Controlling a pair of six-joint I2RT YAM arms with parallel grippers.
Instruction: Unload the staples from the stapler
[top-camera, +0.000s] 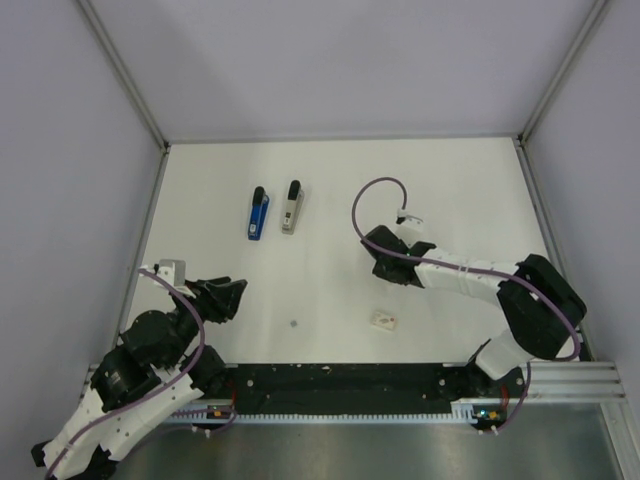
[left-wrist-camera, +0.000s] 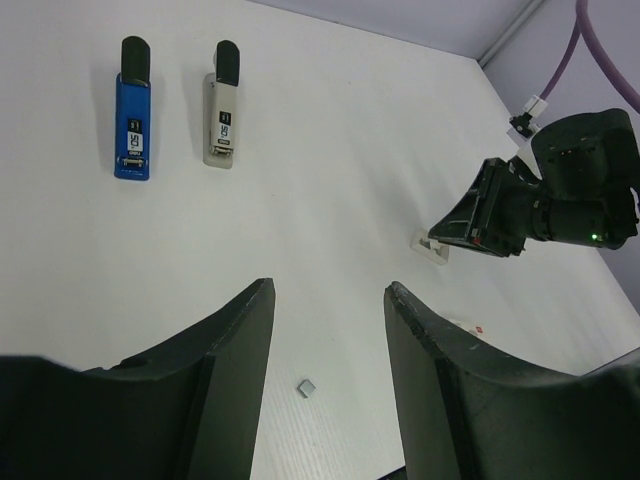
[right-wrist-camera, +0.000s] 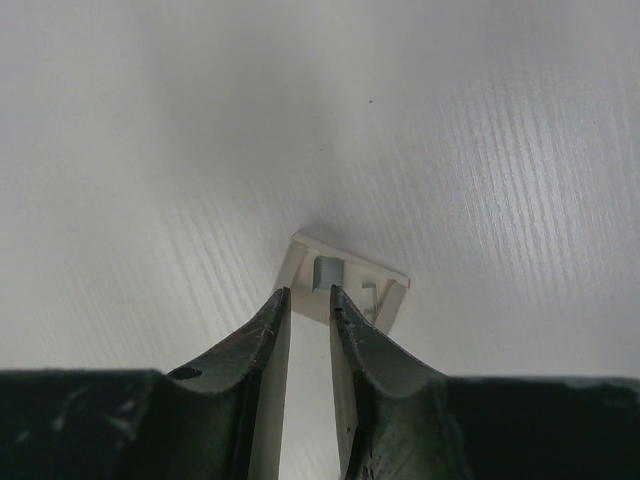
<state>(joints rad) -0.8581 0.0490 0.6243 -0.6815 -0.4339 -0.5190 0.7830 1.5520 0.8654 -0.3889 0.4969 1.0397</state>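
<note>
Right gripper low at a small white tray, both staplers lying far on the left.

The right gripper (right-wrist-camera: 310, 296) has its fingers almost together at the near edge of a small white tray (right-wrist-camera: 388, 288) with a grey block (right-wrist-camera: 326, 272) in it (probably staples); whether they pinch the tray, I cannot tell. The left gripper (left-wrist-camera: 329, 290) hangs with fingers wide apart, near left. The blue stapler (top-camera: 258, 213) and grey stapler (top-camera: 291, 207) lie side by side, well apart from both grippers. I think it is best to move slowly and lift straight, so the light tray is not dragged.
</note>
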